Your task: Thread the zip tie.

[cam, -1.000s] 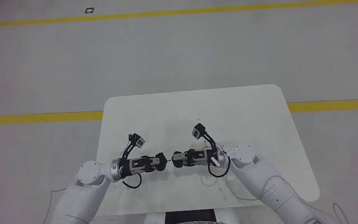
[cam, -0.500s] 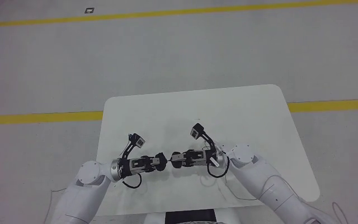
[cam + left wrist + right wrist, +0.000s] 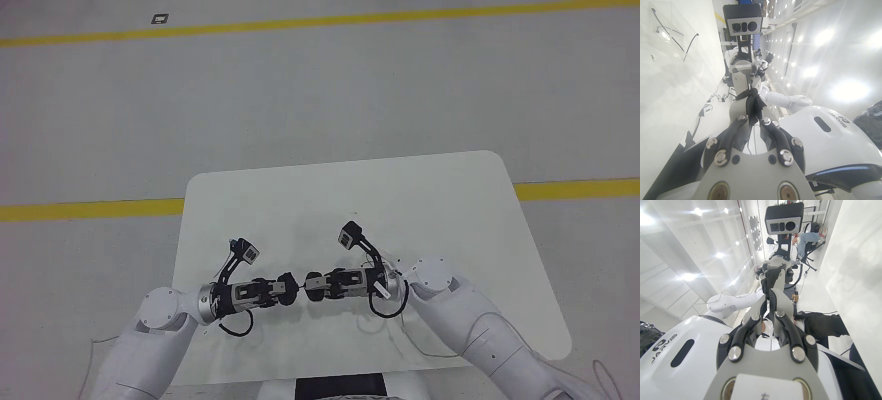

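Setup: both arms over the near middle of the white table [image 3: 450,200], forearms roughly in one line, grippers pointed at each other
Left gripper [image 3: 288,287]: level and above the tabletop, tip facing the right gripper [image 3: 313,283]; from above the two tips look nearly touching, with a small gap between them
Left fingers [image 3: 735,109]: closed at the tips, clenched on the tie [image 3: 750,136]
Tie: off the table, at the point where the two grippers nearly meet; a thin, slightly curved dark strand runs from the left fingertips back toward that gripper's palm; from above, just visible as a thin dark line between the two tips
Right fingers [image 3: 784,302]: pressed together at the tips, ribbed black pads facing inward; the pads hide what they pinch, so cannot tell whether they grip the tie
Alignment: in each wrist view the other gripper sits straight ahead, tip to tip with the view's own
Tie ends: cannot tell which end is at which gripper, nor whether the tail is in the head
Spare ties [image 3: 692,43]: several black ones lying loose on the white surface inside a clear container [image 3: 680,20], well apart from both grippers; box or cover, cannot tell which
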`<state>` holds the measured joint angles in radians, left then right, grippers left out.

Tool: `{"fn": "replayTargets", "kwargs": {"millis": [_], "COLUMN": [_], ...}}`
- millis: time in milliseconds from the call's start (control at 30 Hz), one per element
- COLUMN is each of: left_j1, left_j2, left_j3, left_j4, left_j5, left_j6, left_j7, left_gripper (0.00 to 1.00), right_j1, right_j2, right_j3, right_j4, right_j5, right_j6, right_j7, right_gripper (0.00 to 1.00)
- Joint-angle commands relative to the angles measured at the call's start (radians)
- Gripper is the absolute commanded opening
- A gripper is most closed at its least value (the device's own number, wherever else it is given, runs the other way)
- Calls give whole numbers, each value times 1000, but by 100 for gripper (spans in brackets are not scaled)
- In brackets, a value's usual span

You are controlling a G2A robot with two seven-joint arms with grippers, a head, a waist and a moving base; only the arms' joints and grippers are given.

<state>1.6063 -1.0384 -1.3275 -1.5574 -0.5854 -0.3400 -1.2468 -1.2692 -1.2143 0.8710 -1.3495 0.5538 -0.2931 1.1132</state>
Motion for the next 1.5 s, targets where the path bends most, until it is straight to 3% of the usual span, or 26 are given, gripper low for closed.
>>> {"fn": "replayTargets", "kwargs": {"millis": [0, 100, 1033, 1467], "left_j1": [0, 0, 0, 0], "left_j2": [0, 0, 0, 0], "left_j3": [0, 0, 0, 0], "left_j4": [0, 0, 0, 0], "left_j5": [0, 0, 0, 0], "left_j6": [0, 0, 0, 0], "left_j7": [0, 0, 0, 0], "left_gripper": [0, 0, 0, 6], "right_j1": [1, 3, 1, -2], "right_j2": [0, -1, 1, 2], "right_j3": [-2, -4, -3, -3], "right_j4": [1, 3, -5, -8], "right_j5": [0, 0, -19, -18], "right_j6": [1, 1, 1, 0], "right_j7": [0, 0, -7, -10], "right_gripper": [5, 0, 0, 0]}}
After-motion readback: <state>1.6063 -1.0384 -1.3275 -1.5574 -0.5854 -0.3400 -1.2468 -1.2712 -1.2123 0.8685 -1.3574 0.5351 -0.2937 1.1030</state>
